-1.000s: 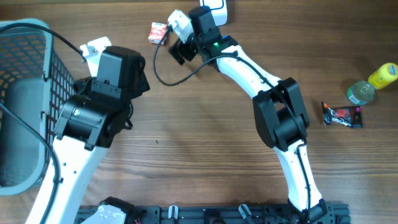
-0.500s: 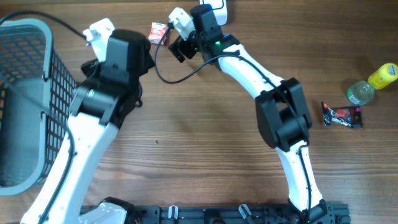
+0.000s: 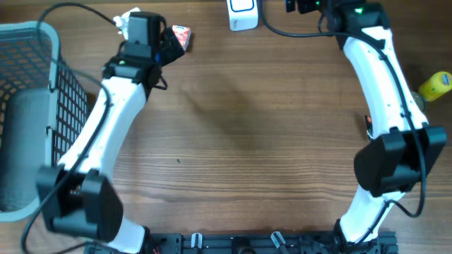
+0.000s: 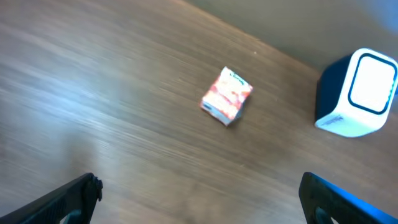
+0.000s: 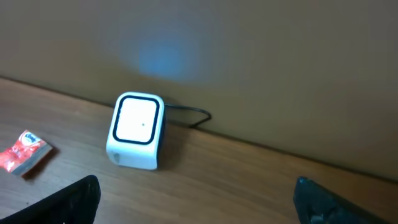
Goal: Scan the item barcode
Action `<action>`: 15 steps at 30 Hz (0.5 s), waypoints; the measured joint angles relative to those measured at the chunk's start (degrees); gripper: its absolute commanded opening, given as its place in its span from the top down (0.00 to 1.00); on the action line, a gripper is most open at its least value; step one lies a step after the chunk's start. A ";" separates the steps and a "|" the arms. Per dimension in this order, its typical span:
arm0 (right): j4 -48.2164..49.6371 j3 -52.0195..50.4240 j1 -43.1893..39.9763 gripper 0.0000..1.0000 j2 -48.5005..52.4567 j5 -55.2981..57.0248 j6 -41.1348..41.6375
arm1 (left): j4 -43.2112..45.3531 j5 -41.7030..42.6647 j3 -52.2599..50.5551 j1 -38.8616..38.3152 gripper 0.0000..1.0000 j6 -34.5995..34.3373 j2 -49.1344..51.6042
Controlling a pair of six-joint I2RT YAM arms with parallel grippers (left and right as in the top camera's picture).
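Both the left gripper (image 4: 199, 180) and the right gripper (image 5: 196, 182) hang spread wide, empty; the box (image 4: 227, 95) lies on the table (image 4: 124, 143), apart from the scanner (image 4: 359, 93), so grasping and scanning are not yet done

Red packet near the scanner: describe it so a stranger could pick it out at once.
Start at the far edge of the wooden table, where the white scanner stands. Left of it lies the packet, small, boxy, and printed red and white, unlike the plain scanner.

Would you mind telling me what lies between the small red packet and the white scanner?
Nothing: only bare tabletop separates the red packet from the white scanner, clearest in the left wrist view.
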 measured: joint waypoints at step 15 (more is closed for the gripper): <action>-12.96 -0.02 0.07 0.00 -0.22 0.02 0.42 | 16.09 3.06 5.68 -0.96 0.01 -25.90 23.52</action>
